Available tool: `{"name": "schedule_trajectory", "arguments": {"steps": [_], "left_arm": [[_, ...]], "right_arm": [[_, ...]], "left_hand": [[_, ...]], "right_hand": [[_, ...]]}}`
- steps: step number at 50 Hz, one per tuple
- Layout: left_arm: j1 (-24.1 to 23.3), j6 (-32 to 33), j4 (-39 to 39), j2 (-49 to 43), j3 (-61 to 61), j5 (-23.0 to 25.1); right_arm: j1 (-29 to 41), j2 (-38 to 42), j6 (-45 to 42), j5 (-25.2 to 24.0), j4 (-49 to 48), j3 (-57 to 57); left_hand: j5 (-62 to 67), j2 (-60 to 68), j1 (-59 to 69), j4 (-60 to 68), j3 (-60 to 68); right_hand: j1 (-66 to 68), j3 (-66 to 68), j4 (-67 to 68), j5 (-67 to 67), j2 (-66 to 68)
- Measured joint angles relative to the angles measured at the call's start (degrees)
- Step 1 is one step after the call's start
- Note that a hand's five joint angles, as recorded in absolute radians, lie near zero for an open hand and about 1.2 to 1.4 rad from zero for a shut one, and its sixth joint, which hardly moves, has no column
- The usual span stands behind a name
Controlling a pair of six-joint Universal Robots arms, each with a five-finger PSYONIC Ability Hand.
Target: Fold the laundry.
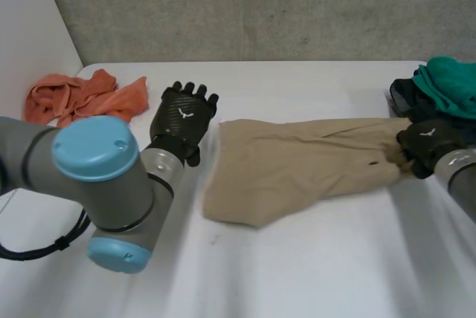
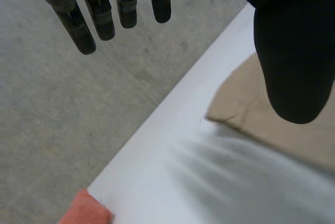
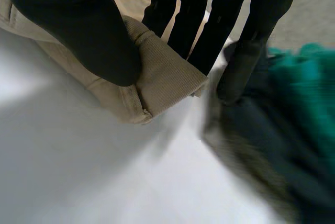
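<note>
The white table (image 1: pixel 312 273) is spreading across the whole head view, with a grey wall (image 1: pixel 260 6) standing behind it. A tan garment (image 1: pixel 297 166) is lying spread out on the middle of the table, its wider end sitting toward the robot's left and its narrower end running off toward the right. The left arm (image 1: pixel 97 177) is reaching in over the near left part of the table. A crumpled orange cloth (image 1: pixel 82 95) is lying at the far left corner, well apart from the tan garment. At the far right edge a teal cloth (image 1: pixel 450 84) is resting on a dark cloth (image 1: pixel 405 95), heaped together just beside the garment's narrow end. The left hand (image 1: pixel 182 117) is hovering just beside the wide end's far corner, relaxed and grasping nothing; in its own wrist view its fingers (image 2: pixel 99 14) are hanging straight and spread while its thumb (image 2: pixel 296 51) is standing apart above the garment's corner. The right hand (image 1: pixel 428 143) is grasping the narrow end of the tan garment: in the right wrist view its thumb (image 3: pixel 78 30) is pressing onto the folded fabric edge and its fingers (image 3: pixel 209 25) are coming down on the other side of that edge, pinching the cloth between them, with the dark cloth lying just beside the fingertips.
</note>
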Motion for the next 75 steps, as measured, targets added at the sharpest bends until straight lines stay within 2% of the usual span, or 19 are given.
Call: {"name": "schedule_trajectory", "arguments": {"steps": [5,10,11,16,24,26,27,29,31,32,33,34,39,42,45,55,64,71,75], "left_arm": [[0.73,-0.20,0.00,4.66,-4.07,0.08],[1.21,-0.48,0.01,6.48,-6.09,0.09],[1.43,-0.75,0.01,7.33,-7.04,0.07],[1.61,-1.37,0.00,8.74,-8.01,0.03],[2.30,-2.34,0.07,10.55,-8.02,0.01],[2.50,-2.47,0.11,10.74,-7.73,0.01],[2.64,-2.57,0.14,10.83,-7.38,0.03],[2.78,-2.69,0.20,10.89,-6.52,0.08],[2.77,-2.78,0.25,10.76,-5.04,0.16],[2.77,-2.78,0.25,10.76,-5.04,0.16],[2.66,-2.83,0.28,10.48,-3.47,0.24],[2.61,-2.84,0.28,10.36,-3.02,0.28],[1.10,-4.10,0.08,6.03,5.30,0.71],[-0.62,-5.77,-1.07,1.69,11.02,1.70],[-2.34,-7.41,-3.64,-3.23,16.73,3.06],[-6.31,-13.17,-19.49,-16.43,30.38,4.07],[-6.99,-18.11,-25.36,-18.34,31.71,0.50],[-7.28,-17.64,-30.72,-20.49,31.97,-2.46],[-7.28,-16.35,-34.77,-21.41,31.36,-3.62]], "right_arm": [[0.09,-2.86,-13.72,0.47,-1.20,0.49],[5.45,-3.66,-19.43,-0.24,-4.39,-0.10],[10.61,-3.64,-21.31,-1.59,-7.74,-0.62],[21.90,-1.54,-23.31,-8.11,-15.16,-0.89],[34.01,5.77,-28.58,-21.19,-18.42,-1.30],[34.82,6.14,-28.74,-22.10,-18.33,-1.40],[35.06,5.97,-28.03,-22.31,-18.22,-1.42],[34.70,4.85,-25.04,-21.95,-18.02,-1.34],[33.29,2.48,-18.87,-20.95,-17.88,-0.96],[33.29,2.48,-18.87,-20.95,-17.88,-0.96],[31.49,-0.16,-11.68,-19.98,-17.83,-0.54],[31.09,-0.71,-10.07,-19.79,-17.82,-0.45],[23.45,-8.00,18.09,-18.10,-15.89,-0.45],[19.39,-9.06,28.59,-18.05,-11.83,-2.29],[16.79,-7.73,33.62,-18.10,-6.26,-5.55],[15.39,7.06,33.45,-17.66,15.52,-25.63],[16.00,16.78,32.65,-16.21,23.94,-38.96],[16.50,23.71,31.81,-15.68,29.42,-46.19],[17.23,26.50,27.41,-14.48,31.90,-47.22]], "left_hand": [[0.00,0.00,0.00,0.00,0.00],[0.00,0.00,0.00,0.00,0.00],[0.00,0.00,0.00,0.00,0.00],[0.00,0.00,0.00,0.00,0.00],[0.00,0.00,0.00,0.00,0.00],[0.00,0.00,0.00,0.00,0.00],[0.00,0.00,0.00,0.00,0.00],[0.00,0.00,0.00,0.00,0.00],[0.00,0.00,0.00,0.00,0.00],[0.00,0.00,0.00,0.00,0.00],[0.00,0.00,0.00,0.00,0.00],[0.00,0.00,0.00,0.00,0.00],[0.00,0.00,0.00,0.00,0.00],[0.00,0.00,0.00,0.00,0.00],[0.00,0.00,0.00,0.00,0.00],[0.00,0.00,0.00,0.00,0.00],[0.00,0.00,0.00,0.00,0.00],[0.00,0.00,0.00,0.00,0.00],[0.00,0.00,-0.04,0.00,0.00]], "right_hand": [[0.09,0.00,0.02,0.00,0.00],[0.49,0.00,0.03,0.00,0.07],[0.49,0.51,0.03,0.02,0.11],[0.49,1.04,0.04,1.32,0.39],[0.35,1.01,-0.11,1.36,0.39],[-11.45,-11.43,-12.55,-11.02,-12.19],[-24.16,-22.67,-23.91,-22.71,-24.23],[-40.12,-39.45,-41.69,-38.90,-42.62],[-48.19,-52.48,-54.08,-50.21,-53.60],[-48.19,-52.48,-54.08,-50.21,-53.60],[-48.44,-54.27,-55.70,-52.05,-54.75],[-48.44,-54.83,-56.28,-52.76,-54.87],[-48.44,-54.88,-56.52,-52.81,-54.87],[-48.44,-54.88,-56.52,-52.81,-54.87],[-48.44,-54.88,-56.52,-52.81,-54.87],[-48.44,-54.88,-56.52,-52.82,-54.87],[-48.44,-54.88,-56.52,-52.82,-54.87],[-48.44,-54.88,-56.52,-52.82,-54.87],[-48.44,-54.88,-56.52,-52.82,-54.87]]}}
